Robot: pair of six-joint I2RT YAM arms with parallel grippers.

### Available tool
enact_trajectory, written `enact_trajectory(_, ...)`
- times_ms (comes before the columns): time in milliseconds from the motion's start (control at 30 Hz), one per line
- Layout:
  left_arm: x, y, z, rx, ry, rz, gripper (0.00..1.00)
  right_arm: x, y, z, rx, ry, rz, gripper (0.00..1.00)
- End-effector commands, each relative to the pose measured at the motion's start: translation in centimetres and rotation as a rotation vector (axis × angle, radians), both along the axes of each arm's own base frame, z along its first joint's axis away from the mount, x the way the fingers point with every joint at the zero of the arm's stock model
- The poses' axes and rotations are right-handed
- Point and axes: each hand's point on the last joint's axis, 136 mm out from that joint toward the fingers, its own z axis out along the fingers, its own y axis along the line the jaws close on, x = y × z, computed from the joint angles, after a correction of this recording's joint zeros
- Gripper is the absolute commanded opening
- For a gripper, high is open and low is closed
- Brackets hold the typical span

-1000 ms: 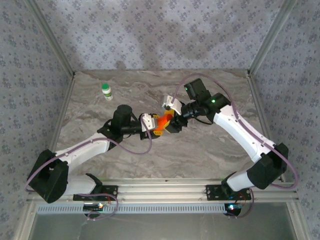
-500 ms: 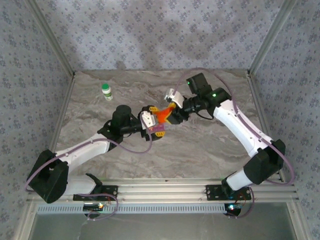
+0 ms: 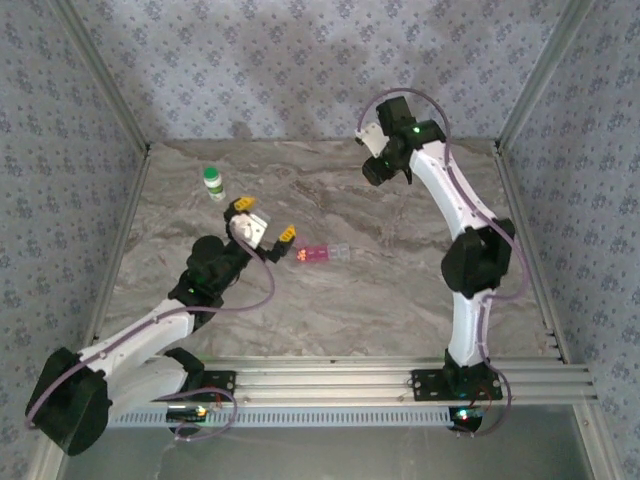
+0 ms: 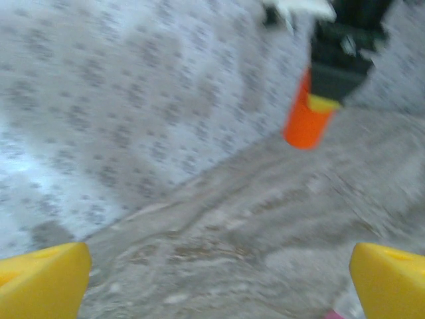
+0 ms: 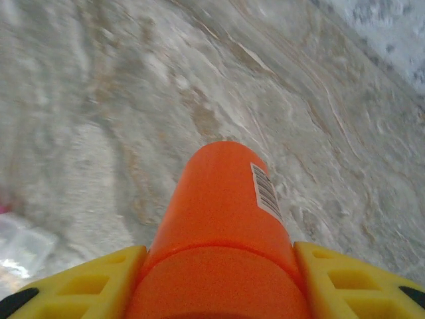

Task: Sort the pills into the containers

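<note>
Pink at one end and clear at the other, the pill box (image 3: 322, 254) now lies flat on the marbled table (image 3: 400, 290), touched by neither arm. Half a second ago it sat at the left gripper's tips, with both arms crowded over it. The left gripper (image 3: 263, 221) has since let go and drawn back just to the box's left, its yellow fingers spread wide and holding nothing. The right gripper (image 5: 219, 282) has swung well beyond the box toward the back wall (image 3: 300, 70), its fingers pinched on the orange bottle (image 5: 219, 212), which it carries raised off the table. A white bottle with a green cap (image 3: 213, 182) stands far to the box's left, untouched. Whether the box's lids are open is too small to tell, but orange-yellow pills can be made out in its left end. I judge the handover finished and the sorting itself already visibly begun.
</note>
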Motion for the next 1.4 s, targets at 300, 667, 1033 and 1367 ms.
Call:
enact_trajectory(300, 2.5, 9.9, -1.7, -0.339, 0.169, 0.483, 1.0, 2.1, -1.5, -6.8, -0.097, 0.215, -0.025, 0.34)
enact_trajectory(667, 3.5, 10.9, -3.9, -0.369, 0.246, 0.539, 0.99, 3.4, -2.4, -10.9, -0.093, 0.268, -0.018, 0.4)
enact_trajectory(1033, 3.9, 10.5, -5.7, -0.335, 0.314, 0.55, 0.99, 5.2, -3.3, -10.2, -0.075, 0.203, -0.074, 0.73)
enact_trajectory(1367, 4.0, 11.5, -6.4, -0.402, 0.349, 0.611, 1.0, 5.7, -2.6, 1.2, 0.083, -0.064, -0.159, 0.96)
